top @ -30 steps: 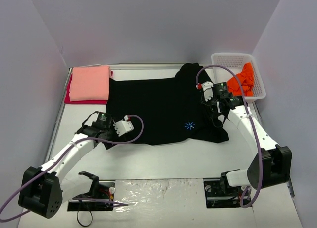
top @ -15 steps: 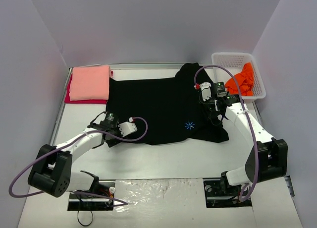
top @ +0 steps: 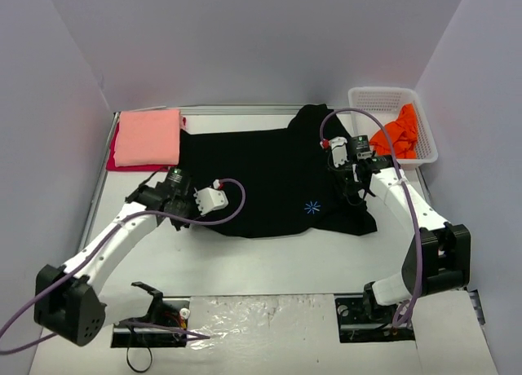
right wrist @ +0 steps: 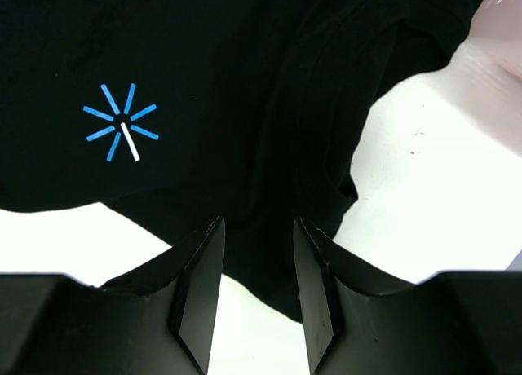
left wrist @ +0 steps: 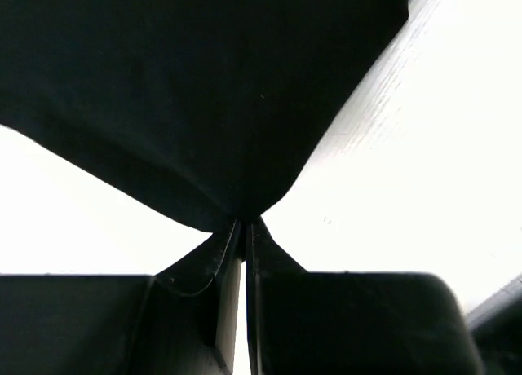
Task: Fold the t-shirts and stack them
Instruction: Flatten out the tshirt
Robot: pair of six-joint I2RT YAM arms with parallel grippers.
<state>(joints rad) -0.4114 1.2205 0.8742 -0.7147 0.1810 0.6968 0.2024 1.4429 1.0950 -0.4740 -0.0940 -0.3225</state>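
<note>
A large black t-shirt (top: pixel 261 175) lies spread across the middle of the table, with a blue star print (top: pixel 311 206) near its front edge. My left gripper (top: pixel 183 212) is shut on the black t-shirt's front left corner; the left wrist view shows cloth (left wrist: pixel 204 90) pinched between the closed tips of the gripper (left wrist: pixel 243 224). My right gripper (top: pixel 352 197) hovers open over the shirt's right side, and in the right wrist view black cloth (right wrist: pixel 245 65) shows between and beyond the jaws of the gripper (right wrist: pixel 257 228). A folded salmon-pink t-shirt (top: pixel 148 136) rests on a red t-shirt (top: pixel 122 161) at the back left.
A white mesh basket (top: pixel 377 95) stands at the back right with a crumpled bright orange t-shirt (top: pixel 400 130) in it. Grey walls close in the table on three sides. The arm bases sit at the near edge.
My left gripper has closed on the black t-shirt's front left corner and moved slightly back with it. The right gripper has hardly moved.
</note>
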